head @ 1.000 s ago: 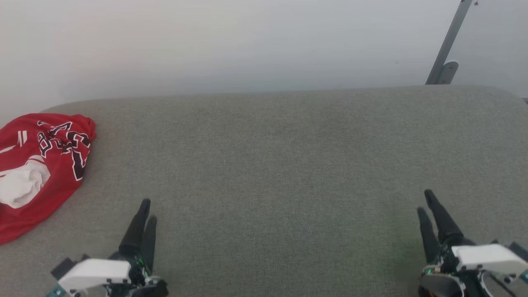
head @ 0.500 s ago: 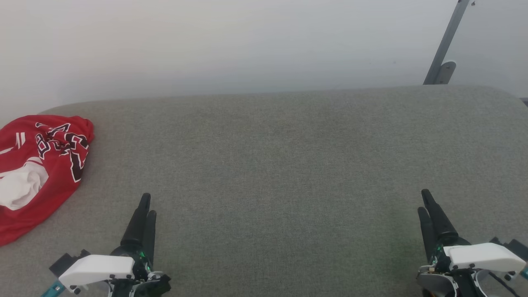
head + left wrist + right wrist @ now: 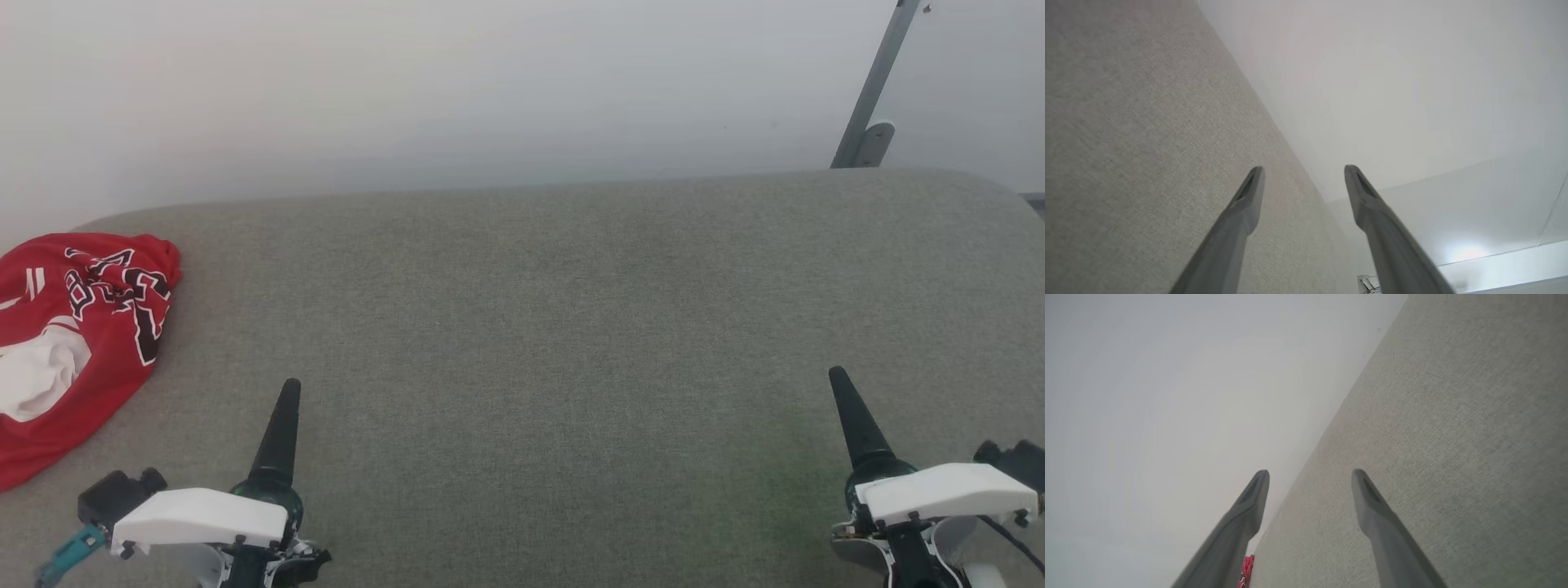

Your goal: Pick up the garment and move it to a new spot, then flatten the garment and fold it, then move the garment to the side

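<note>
The garment (image 3: 77, 343) is a red jersey with black white-edged lettering and a white inside showing. It lies crumpled at the far left edge of the grey fabric surface (image 3: 531, 327) in the head view. A red sliver of the garment (image 3: 1247, 566) also peeks past a finger in the right wrist view. My left gripper (image 3: 287, 392) hovers at the lower left, to the right of the garment and apart from it. The left gripper (image 3: 1304, 169) is open and empty. My right gripper (image 3: 839, 380) is at the lower right. The right gripper (image 3: 1310, 473) is likewise open and holds nothing.
A pale wall (image 3: 490, 82) rises behind the surface's rounded far edge. A grey metal strut with a bracket (image 3: 873, 98) stands at the back right.
Both wrists have turned, so each pair of fingers now lines up edge-on in the head view. The whole picture has drifted slightly, so the camera has moved. The garment lies as before.
</note>
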Tool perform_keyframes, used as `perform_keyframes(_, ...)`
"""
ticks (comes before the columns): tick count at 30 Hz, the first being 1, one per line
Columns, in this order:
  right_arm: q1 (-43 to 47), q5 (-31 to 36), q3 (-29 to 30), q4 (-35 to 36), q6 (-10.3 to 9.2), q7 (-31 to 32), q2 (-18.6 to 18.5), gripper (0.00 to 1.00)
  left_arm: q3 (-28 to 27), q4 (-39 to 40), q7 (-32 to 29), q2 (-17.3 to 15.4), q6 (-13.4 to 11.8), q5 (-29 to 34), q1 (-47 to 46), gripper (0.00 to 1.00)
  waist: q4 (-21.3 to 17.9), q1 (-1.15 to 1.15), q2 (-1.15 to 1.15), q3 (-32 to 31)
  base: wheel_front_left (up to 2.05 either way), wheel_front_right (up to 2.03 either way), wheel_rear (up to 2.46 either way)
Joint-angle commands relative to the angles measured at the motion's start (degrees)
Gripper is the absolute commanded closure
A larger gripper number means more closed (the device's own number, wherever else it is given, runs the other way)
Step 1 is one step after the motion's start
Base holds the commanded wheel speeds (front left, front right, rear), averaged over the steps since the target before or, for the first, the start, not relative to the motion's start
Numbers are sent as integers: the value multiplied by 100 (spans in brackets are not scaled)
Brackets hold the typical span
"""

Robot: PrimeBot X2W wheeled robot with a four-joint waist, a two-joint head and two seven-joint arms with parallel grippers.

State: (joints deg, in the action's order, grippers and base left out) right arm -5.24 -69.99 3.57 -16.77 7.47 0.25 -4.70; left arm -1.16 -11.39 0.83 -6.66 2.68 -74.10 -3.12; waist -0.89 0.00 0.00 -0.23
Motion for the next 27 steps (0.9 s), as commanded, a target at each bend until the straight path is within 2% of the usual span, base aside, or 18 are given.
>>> perform_keyframes(1,-193,266,-16,73,2,-45,-53,0,39,103,71,-94,-49,316,-128,0,-3,0,0,-2,0,0,0)
perform_keyframes(7,-233,946,29,89,2,-42,-94,0,147,52,201,-239,-92,1101,-125,0,-16,0,0,-13,0,0,0)
perform_keyframes(14,-260,1516,67,114,2,-96,-131,0,127,-10,339,-309,-46,1717,-134,0,-21,0,0,-19,0,0,0)
perform_keyframes(27,-259,2384,137,140,3,-245,-166,0,-35,35,571,-266,199,2568,-18,0,-28,0,0,-27,0,0,0)
